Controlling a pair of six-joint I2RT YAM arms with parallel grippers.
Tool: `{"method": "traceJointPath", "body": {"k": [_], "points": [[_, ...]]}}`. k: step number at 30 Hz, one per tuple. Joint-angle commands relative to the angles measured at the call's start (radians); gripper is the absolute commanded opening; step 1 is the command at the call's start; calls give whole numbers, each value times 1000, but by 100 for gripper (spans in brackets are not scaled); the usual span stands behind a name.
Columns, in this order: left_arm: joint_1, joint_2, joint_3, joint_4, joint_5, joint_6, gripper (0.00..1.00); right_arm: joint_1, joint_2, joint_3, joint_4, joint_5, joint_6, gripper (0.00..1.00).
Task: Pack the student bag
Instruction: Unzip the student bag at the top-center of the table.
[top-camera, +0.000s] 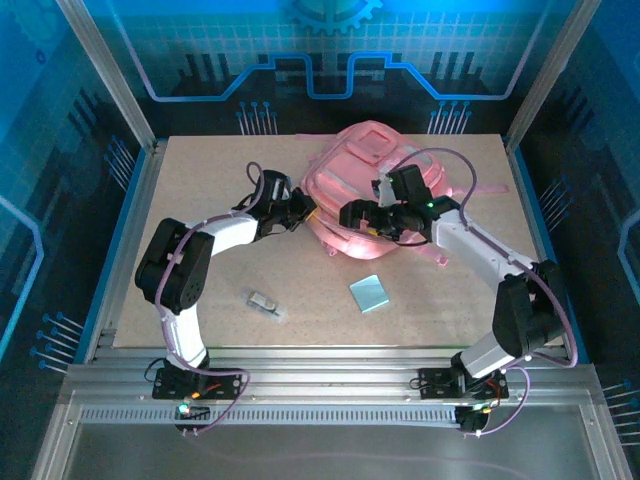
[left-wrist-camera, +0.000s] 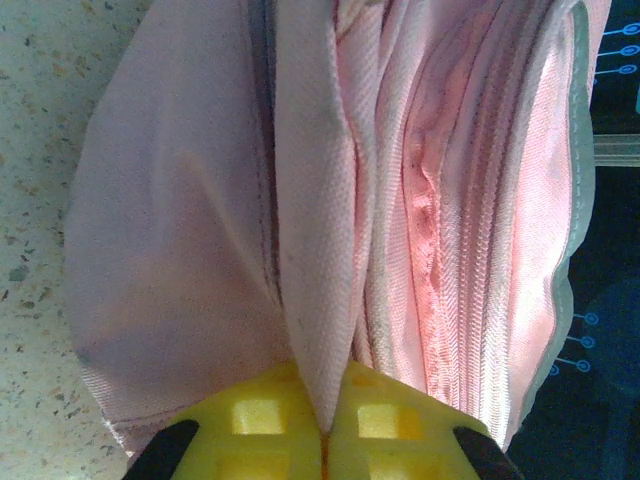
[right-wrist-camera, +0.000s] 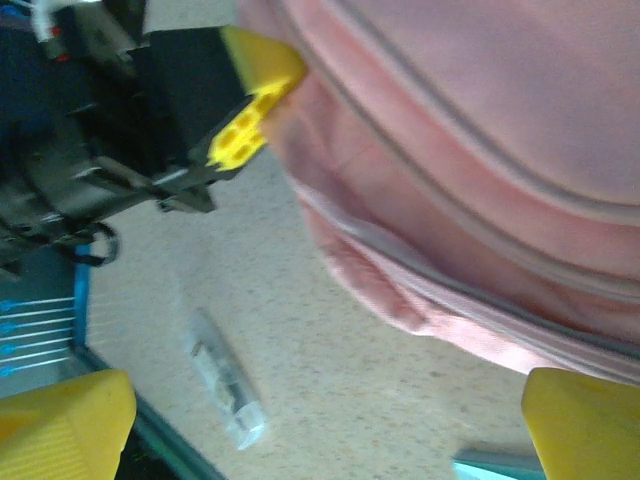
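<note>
Fabric fold of student bag (top-camera: 372, 168) clamped in left gripper (left-wrist-camera: 325, 440), centre of top view; right gripper (right-wrist-camera: 330, 420) spread wide, empty, just beside bag's lower edge.

the table (top-camera: 200, 200) is a pale speckled board set inside a metal frame, and the big pink student bag (top-camera: 365, 160) lies slumped on its far half, a little right of the middle, with thin pink straps (top-camera: 490, 190) trailing flat over the board toward the right edge. nearer the front, well apart from the bag, a flat light blue square (top-camera: 369, 293) lies just right of the middle. a small clear-wrapped packet (top-camera: 265, 303) with something dark inside lies to its left, the two clearly apart with bare board between them.
</note>
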Motion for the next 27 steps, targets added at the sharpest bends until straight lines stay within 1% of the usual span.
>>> {"method": "traceJointPath", "body": {"k": [1, 2, 5, 10, 13, 18, 23, 25, 27], "points": [[-11, -32, 21, 85, 34, -2, 0, -29, -28, 52, -93, 214, -121, 100], [-10, -35, 22, 80, 32, 2, 0, -39, -16, 67, -107, 257, -156, 100], [-9, -41, 25, 61, 27, 17, 0, -83, 35, 92, -95, 269, -225, 100], [-9, -40, 27, 42, 29, 23, 0, -125, 123, 124, -14, 218, -276, 100], [-10, -37, 19, 42, 28, 21, 0, -124, 184, 147, 15, 193, -285, 100], [-10, -34, 13, 52, 26, 17, 0, -119, 254, 153, 63, 97, -276, 100], [-10, -25, 16, 64, 25, 8, 0, -86, 221, 117, 28, 38, -241, 100], [-10, -17, 17, 78, 23, 0, 0, -65, 178, 73, 20, 11, -200, 100], [-10, -7, 20, 98, 21, -13, 0, -36, 131, 6, 61, -47, -129, 100]]}}
